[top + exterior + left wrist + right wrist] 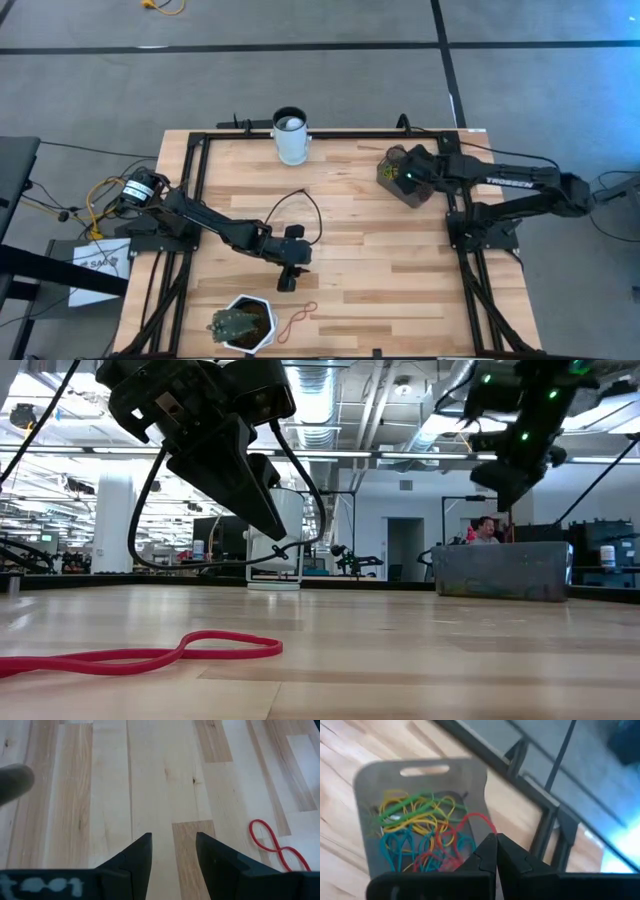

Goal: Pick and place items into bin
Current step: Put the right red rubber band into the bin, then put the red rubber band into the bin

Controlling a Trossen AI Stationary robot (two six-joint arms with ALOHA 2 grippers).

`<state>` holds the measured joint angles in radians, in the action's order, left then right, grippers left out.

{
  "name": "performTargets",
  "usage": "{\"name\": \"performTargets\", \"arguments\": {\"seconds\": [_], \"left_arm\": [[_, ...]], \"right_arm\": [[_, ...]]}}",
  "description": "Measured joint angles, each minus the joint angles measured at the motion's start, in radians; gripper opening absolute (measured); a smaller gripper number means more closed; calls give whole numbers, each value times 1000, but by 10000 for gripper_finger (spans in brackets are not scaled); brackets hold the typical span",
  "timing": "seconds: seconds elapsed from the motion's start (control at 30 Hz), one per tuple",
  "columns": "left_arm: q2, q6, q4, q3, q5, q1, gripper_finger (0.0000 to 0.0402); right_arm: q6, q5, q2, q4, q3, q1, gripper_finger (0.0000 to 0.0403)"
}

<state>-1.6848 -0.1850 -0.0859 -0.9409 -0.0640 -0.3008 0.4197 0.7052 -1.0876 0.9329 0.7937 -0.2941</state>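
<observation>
Left gripper (172, 847): hanging open above bare surface (150, 780), holding nothing. Red band (272, 842): lying flat just ahead and to one side. Needing shifting across, straddling one loop, descending until touching wood, closing. Right gripper (496, 851): hovering closed, empty, over bin (375, 780), bands (420, 830) heaped directly beneath.

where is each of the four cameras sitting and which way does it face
High view: above the table, facing straight down; both arms show, left gripper, right gripper over the bin.
Low view: at tabletop height, facing level across; both arms hang in from above.
Left wrist view: on the left arm, facing the wood; its open fingers show.
Right wrist view: on the right arm, facing into the bin; its shut fingers show.
Shared: the red band appears in the high, low and left wrist views.
</observation>
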Motion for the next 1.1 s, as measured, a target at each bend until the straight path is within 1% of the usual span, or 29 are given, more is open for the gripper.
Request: {"name": "performTargets", "arguments": {"seconds": [0.13, 0.3, 0.5, 0.63, 0.83, 0.97, 1.1], "left_arm": [[0, 1, 1, 0, -4, 0, 141], [0, 4, 2, 0, -4, 0, 141], [0, 4, 2, 0, -4, 0, 141], [0, 4, 1, 0, -4, 0, 141], [0, 4, 2, 0, -4, 0, 141], [0, 4, 2, 0, -4, 0, 141], [0, 4, 2, 0, -4, 0, 141]], "right_arm": [[-8, -93, -73, -19, 0, -81, 0], [-33, -202, -197, -66, 0, -168, 0], [-36, -265, -333, -112, 0, -219, 5], [-45, -266, -395, -116, 0, -236, 19], [-90, -265, -424, -121, 2, -245, 52], [-122, -261, -402, -131, 5, -245, 70], [-165, -261, -361, -131, 45, -229, 76]]}}
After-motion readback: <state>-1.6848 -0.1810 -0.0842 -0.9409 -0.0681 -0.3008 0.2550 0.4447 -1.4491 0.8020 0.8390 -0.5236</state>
